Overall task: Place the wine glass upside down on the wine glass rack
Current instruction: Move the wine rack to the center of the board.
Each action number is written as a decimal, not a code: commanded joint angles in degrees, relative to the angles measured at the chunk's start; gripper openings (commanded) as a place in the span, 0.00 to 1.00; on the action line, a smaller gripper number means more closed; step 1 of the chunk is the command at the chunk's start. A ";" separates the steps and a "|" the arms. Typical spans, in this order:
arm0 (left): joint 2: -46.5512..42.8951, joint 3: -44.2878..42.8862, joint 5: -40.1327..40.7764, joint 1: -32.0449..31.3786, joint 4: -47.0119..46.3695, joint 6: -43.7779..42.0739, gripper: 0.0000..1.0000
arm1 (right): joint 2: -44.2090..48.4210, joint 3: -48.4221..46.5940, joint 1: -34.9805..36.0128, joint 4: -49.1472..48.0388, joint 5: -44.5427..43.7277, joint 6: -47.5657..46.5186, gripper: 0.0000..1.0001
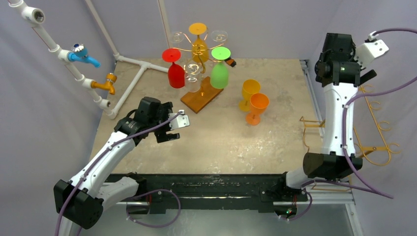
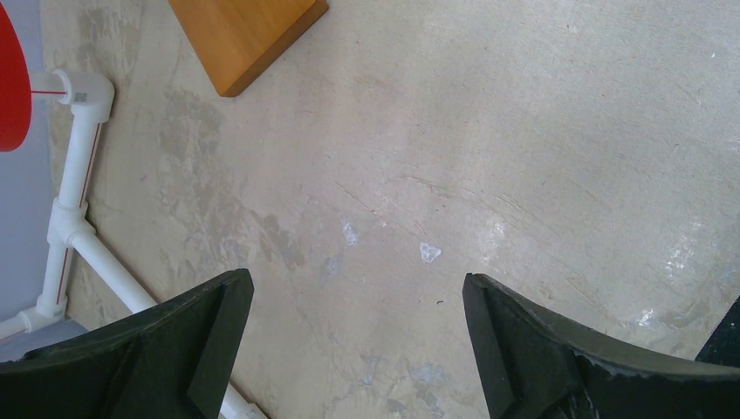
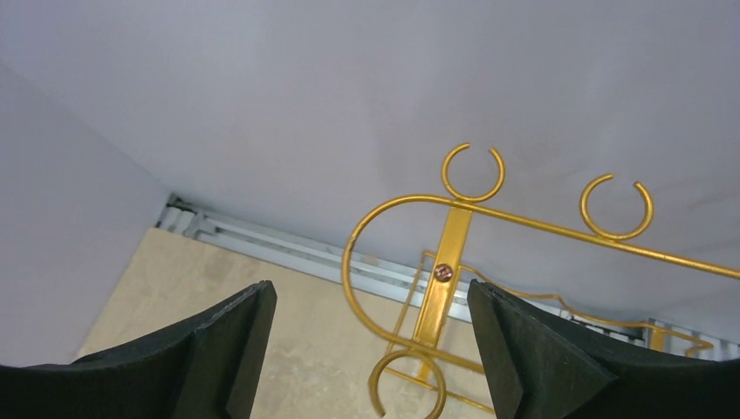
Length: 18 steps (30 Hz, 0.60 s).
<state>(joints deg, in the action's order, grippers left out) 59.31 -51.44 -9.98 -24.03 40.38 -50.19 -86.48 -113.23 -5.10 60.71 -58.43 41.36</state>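
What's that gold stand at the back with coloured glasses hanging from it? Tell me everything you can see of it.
The wine glass rack stands upright at the back middle of the table. Thin gold wire arms, curled at the ends, spread out above an oblong wooden base, which rests flat on the tabletop. A red glass, a green glass, a yellow glass and clear glasses hang from it upside down, feet uppermost.

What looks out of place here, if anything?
A spare gold wire rack sits askew past the table's right edge, off the work surface, in front of the open right gripper. On the table, the wine glass rack, orange glass and yellow glass stand upright; nothing spilled.
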 commanded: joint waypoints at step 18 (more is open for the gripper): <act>0.46 -2.44 2.63 -0.05 0.71 0.45 1.00 | -2.40 6.79 -9.05 -10.77 15.84 -4.30 0.67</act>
<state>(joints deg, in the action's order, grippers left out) 60.01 -51.68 -9.02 -24.03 40.71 -50.30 -88.01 -107.07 -14.00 51.99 -45.34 36.86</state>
